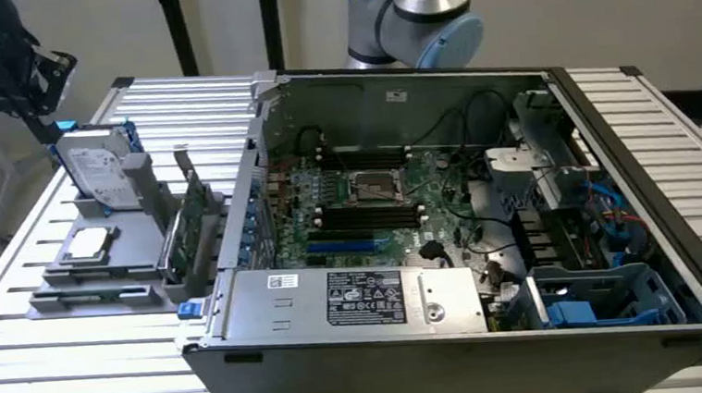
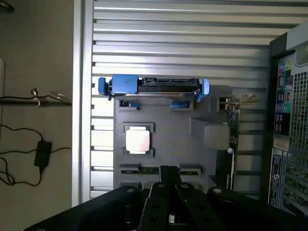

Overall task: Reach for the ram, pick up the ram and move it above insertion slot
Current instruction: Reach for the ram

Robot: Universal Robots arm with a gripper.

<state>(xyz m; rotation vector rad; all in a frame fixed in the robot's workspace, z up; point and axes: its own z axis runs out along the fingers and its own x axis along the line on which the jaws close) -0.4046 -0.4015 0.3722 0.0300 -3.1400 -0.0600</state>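
Tool (image 2: 169,174), fingertips together and empty, above the ram (image 2: 146,170) in the gray tray (image 2: 179,150).

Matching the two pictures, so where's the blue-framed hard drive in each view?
Exterior view: the hard drive stands in the grey holder, to the exterior view's left of the computer case.
Wrist view: the hard drive is at the holder's end farthest from the pincer.
Shared landmark: the holder's square processor.
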